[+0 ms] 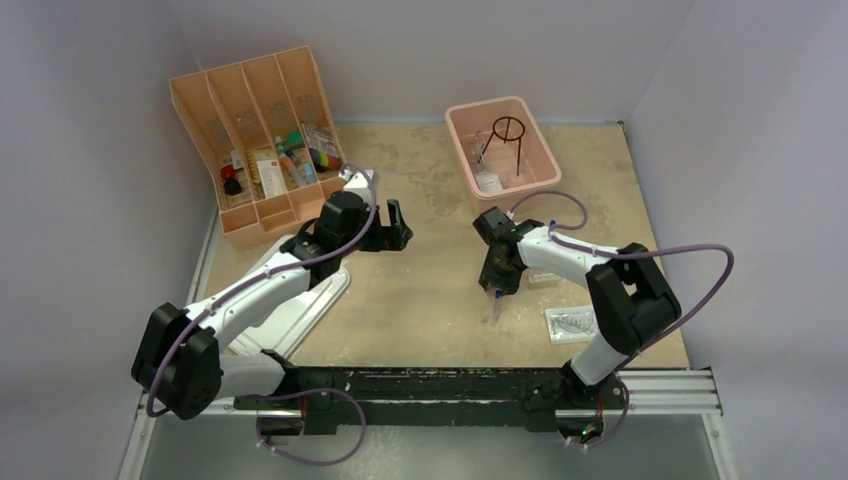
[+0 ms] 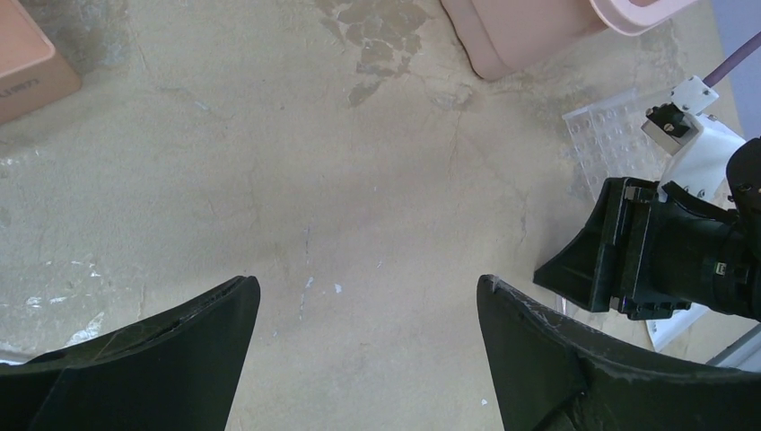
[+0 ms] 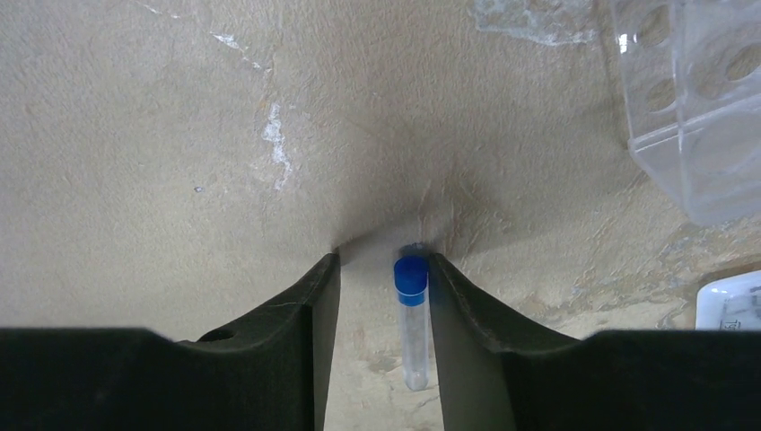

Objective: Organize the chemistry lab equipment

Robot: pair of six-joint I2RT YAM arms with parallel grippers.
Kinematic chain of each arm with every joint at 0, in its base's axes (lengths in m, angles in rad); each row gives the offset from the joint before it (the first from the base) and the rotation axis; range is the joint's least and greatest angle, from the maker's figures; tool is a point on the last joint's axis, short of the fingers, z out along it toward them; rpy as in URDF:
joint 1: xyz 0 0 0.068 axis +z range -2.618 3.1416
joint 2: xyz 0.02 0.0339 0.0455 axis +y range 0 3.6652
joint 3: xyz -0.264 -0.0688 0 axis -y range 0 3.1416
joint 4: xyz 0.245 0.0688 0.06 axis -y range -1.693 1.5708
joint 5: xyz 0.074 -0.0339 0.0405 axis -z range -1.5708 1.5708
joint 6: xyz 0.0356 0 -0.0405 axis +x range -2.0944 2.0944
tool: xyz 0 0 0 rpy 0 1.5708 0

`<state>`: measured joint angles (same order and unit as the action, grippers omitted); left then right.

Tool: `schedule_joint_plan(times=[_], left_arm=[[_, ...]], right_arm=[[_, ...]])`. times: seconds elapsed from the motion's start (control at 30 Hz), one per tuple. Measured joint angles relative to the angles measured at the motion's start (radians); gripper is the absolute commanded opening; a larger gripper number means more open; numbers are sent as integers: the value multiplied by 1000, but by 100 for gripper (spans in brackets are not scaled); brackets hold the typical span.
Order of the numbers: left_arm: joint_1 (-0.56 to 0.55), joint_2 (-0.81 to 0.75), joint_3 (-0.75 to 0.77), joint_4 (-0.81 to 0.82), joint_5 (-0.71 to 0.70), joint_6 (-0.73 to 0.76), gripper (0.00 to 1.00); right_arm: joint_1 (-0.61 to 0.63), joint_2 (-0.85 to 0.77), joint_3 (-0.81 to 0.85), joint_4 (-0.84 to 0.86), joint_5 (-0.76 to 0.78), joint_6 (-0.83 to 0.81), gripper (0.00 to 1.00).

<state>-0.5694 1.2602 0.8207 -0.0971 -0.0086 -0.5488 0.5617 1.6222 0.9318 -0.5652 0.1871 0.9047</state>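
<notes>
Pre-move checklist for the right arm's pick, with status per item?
1. The blue-capped tube sits between the fingers of the right gripper: ok.
2. Jaws closed on the tube: not ok, a gap shows on one side.
3. The clear well rack is clear of the fingers: ok, off to the side.
4. The left gripper is open, empty and away from the pick: ok.
5. Tube cap seated tight: cannot tell.

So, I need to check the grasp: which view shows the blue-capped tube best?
Right wrist: the blue-capped tube lies full length between the fingers of the right pincer. The top view shows only a sliver under that pincer; the left wrist view misses it.
</notes>
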Motion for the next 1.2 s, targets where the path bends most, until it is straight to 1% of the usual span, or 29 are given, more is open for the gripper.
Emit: schedule_joint_plan(times=[0.07,0.27,0.4,0.6,0.7,0.87,1.07,1.2], left_arm=[[0,6,0,0,0,0,89],[5,25,0,0,15,0,87],[6,30,0,8,40,0,87],[6,104,2,54,156,-10,86],[2,140,2,83,209,-23,86],[-36,170,7,164,287,-51,81],[-73,205,8,317,392,-124,75],[-79,216,6,443,452,-175,67]], right_arm=[[0,2,0,-3,0,-1,36],[-1,3,0,-7,-1,-9,16],[-1,2,0,2,-4,-9,9],[-1,-16,0,40,0,-9,8],[-1,-60,9,50,9,-11,8],[-5,-149,72,97,8,-10,8],[-33,-230,117,192,-49,18,8],[-62,-261,117,250,-119,58,8]])
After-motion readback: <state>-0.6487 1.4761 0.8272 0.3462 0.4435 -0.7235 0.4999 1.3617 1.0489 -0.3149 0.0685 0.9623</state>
